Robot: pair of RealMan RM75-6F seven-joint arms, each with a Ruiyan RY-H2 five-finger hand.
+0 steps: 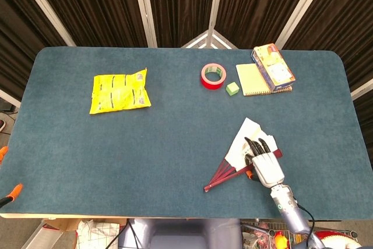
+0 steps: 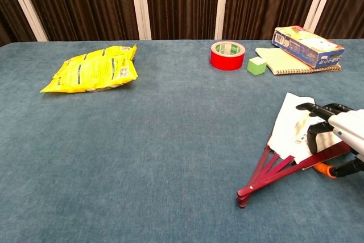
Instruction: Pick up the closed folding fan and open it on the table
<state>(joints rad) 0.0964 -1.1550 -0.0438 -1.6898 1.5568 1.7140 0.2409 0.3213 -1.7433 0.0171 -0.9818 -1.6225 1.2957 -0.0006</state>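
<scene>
Red-ribbed fan part-open on table | right hand fingers resting on it, grasp unclear

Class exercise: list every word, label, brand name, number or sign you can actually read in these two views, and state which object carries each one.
No text can be read in either view.
Yellow snack bag: dark print and a small white label, too blurred to read.
Blue and yellow box: printed panel, too small to read.
Folding fan: faint marks on the white leaf, not legible.
Red tape roll, green block and notebook: no writing visible.
</scene>
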